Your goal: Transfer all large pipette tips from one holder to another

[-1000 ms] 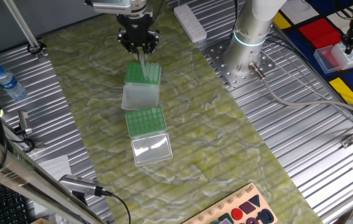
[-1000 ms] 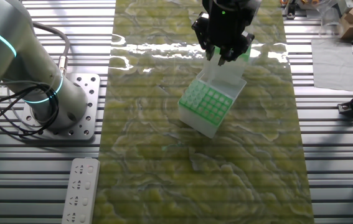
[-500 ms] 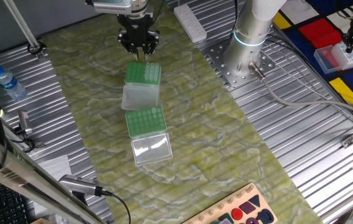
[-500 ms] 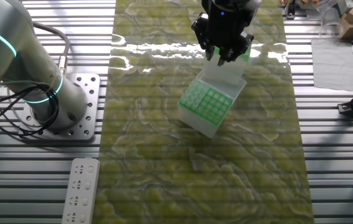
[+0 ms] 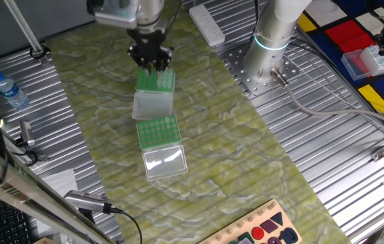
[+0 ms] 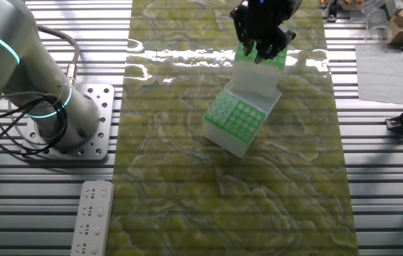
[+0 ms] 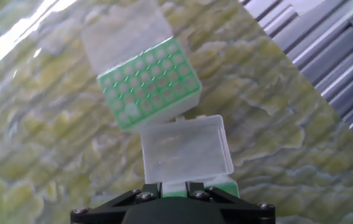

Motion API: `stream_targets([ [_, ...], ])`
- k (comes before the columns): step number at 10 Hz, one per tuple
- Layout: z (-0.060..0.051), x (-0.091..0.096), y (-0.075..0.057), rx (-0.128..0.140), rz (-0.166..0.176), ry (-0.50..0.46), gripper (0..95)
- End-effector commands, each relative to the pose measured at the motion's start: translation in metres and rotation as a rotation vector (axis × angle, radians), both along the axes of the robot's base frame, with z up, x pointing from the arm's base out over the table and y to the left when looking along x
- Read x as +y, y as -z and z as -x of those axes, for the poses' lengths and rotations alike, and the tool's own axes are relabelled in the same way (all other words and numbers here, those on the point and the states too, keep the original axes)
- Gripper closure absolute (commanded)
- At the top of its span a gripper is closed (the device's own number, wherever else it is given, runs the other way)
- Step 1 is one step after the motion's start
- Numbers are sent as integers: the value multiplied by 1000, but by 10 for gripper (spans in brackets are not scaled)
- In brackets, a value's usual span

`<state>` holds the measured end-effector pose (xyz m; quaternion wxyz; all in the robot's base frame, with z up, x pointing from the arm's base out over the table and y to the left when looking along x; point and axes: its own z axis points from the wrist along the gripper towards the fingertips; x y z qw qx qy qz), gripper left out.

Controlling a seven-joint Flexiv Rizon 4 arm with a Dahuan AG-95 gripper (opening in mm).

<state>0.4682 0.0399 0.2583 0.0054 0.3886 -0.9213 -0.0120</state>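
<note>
- One fixed view: my black two-finger claw (image 5: 152,62) hangs over the far green-topped translucent tip box (image 5: 155,80), its fingers well above that grid. The second green-topped box (image 5: 158,131) lies nearer the camera, well beyond my fingertips, its clear hinged lid (image 5: 165,163) flat on the green marbled mat (image 5: 246,156). No writing readable.
- The other fixed view: my claw (image 6: 262,50) blocks most of the second box; the first box's (image 6: 237,117) holes show whitish large pipette tips (image 6: 224,114).
- Hand view: my claw's two black fingers show, with a gap between them. I cannot tell whether it holds anything. Ahead, an open lid (image 7: 185,151), then the nearly empty grid (image 7: 148,81).
</note>
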Motion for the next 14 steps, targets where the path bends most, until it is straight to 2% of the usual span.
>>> stream_targets([
  [1,-8,33,18,21,6,124,760],
  [6,-10,90,48,18,38,179,760],
  [9,-7,95,62,2,39,155,760],
  [14,-3,92,74,-20,44,140,760],
])
